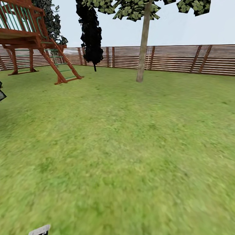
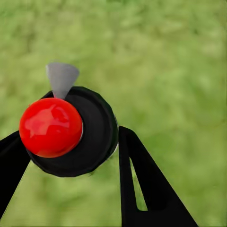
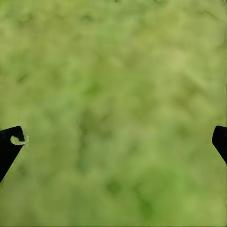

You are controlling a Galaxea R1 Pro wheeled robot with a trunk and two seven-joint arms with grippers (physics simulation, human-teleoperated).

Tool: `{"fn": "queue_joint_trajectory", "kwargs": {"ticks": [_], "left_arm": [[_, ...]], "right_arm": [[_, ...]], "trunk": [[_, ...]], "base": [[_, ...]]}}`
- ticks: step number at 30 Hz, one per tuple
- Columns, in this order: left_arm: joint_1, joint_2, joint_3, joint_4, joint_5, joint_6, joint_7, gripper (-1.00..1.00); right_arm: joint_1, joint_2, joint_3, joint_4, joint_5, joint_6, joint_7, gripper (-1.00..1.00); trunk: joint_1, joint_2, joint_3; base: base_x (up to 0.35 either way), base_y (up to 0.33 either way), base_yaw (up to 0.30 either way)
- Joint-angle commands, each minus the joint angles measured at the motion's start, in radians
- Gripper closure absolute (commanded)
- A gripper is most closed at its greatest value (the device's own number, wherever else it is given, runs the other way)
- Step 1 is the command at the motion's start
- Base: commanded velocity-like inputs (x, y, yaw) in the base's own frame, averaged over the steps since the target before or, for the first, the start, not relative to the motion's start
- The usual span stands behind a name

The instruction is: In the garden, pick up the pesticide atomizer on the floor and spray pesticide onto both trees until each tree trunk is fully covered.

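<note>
No readable text, label, brand, number or sign appears in any of the three views — not on any object, structure or surface.

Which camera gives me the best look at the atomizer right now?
The left wrist view: the pesticide atomizer sits close up between the left gripper's fingers, red knob and grey nozzle facing the camera. The head view catches a grey scrap at its bottom edge, too little to identify. The right wrist view shows grass.
</note>
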Motion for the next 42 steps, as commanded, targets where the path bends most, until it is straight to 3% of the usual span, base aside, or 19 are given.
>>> {"fn": "queue_joint_trajectory", "kwargs": {"ticks": [1,42], "left_arm": [[-0.001,0.0,0.003,0.001,0.005,-0.003,-0.005,1.0],[-0.001,0.0,0.003,0.001,0.005,-0.003,-0.005,1.0]], "right_arm": [[0.0,0.0,-0.008,-0.001,0.003,-0.001,0.006,-1.0],[0.0,0.0,-0.008,-0.001,0.003,-0.002,0.006,-1.0]], "trunk": [[0.0,0.0,-0.001],[0.0,0.0,-0.001]], "base": [[0.335,0.08,0.0],[0.336,0.046,0.0]]}}
